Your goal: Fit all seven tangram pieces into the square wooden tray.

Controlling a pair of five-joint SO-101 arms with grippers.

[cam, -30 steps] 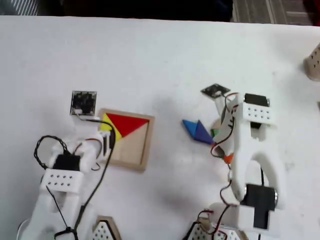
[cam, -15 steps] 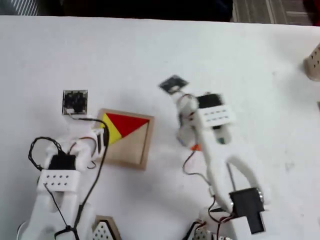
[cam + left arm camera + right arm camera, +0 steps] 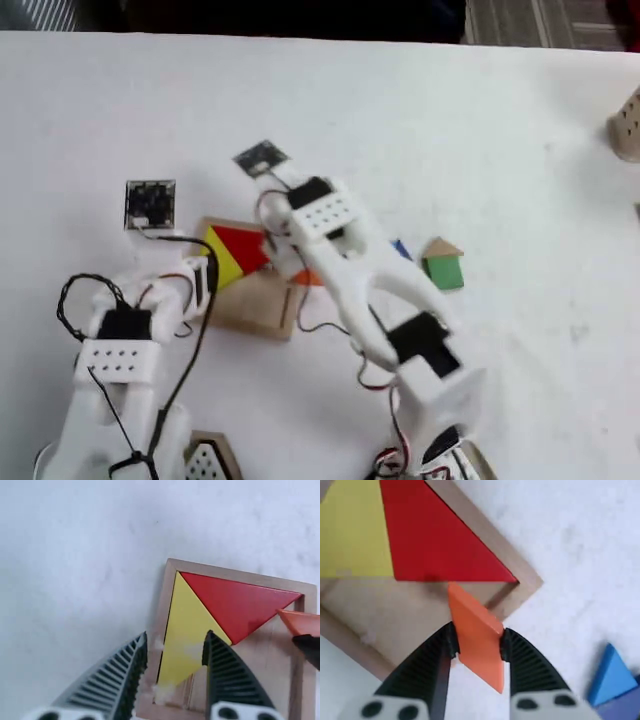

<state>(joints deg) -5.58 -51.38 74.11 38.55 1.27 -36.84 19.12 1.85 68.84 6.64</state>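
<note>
White tabletop (image 3: 430, 110), wooden tray (image 3: 526, 576); right pincer (image 3: 476, 636) clamps flat orange piece (image 3: 472, 617).

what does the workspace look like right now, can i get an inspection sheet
surface: white table, no spills seen
job's things: tray holds red triangle and yellow triangle; orange piece tip over tray's corner; blue pieces, green square, tan triangle loose on table
clutter: perforated object at table edge
end effectors: left end effector open over yellow triangle; right end effector shut on orange piece
cables: black cable by left arm; wires under right arm
surroundings: dark floor beyond far edge
</note>
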